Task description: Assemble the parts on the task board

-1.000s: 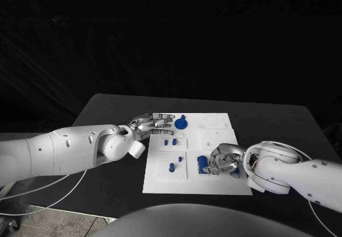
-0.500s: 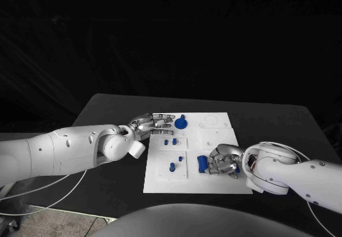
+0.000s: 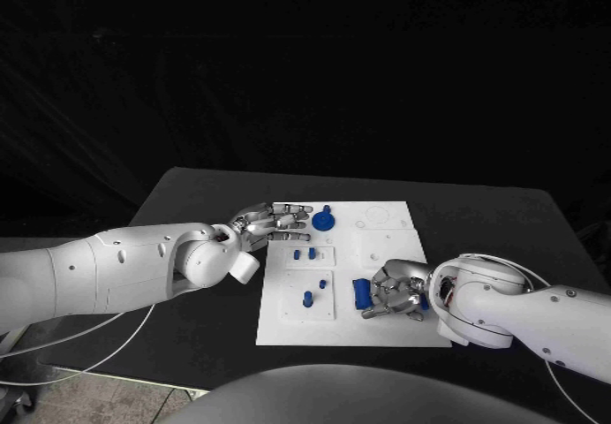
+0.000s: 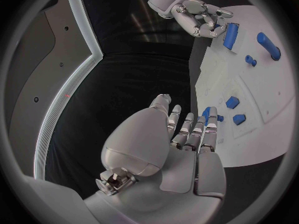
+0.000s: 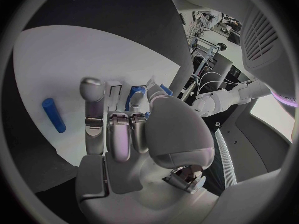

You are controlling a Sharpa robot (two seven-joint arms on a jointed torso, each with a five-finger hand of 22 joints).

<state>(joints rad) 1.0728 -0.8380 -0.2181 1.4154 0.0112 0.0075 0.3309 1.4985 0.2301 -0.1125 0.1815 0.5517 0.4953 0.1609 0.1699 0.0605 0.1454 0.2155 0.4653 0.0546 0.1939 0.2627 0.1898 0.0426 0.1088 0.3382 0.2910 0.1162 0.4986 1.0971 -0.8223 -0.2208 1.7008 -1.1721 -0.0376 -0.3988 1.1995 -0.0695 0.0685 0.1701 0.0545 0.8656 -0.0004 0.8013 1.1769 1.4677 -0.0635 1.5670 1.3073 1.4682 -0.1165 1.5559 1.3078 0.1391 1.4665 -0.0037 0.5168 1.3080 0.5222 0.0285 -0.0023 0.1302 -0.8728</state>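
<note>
My right hand [image 3: 397,294] curls shut just to the right of the blue block [image 3: 362,292] on the near part of the task board [image 3: 388,331], while my left hand [image 3: 271,222] hovers spread and empty at the board's far-left edge.

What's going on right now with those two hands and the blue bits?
Left hand open at task board edge. Right hand at a blue part; grip unclear. Nothing blocking.

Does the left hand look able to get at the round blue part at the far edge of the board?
Probably yes. The left hand hovers open at the task board's far left edge, with the round blue part just beyond its fingers, and nothing between.
</note>
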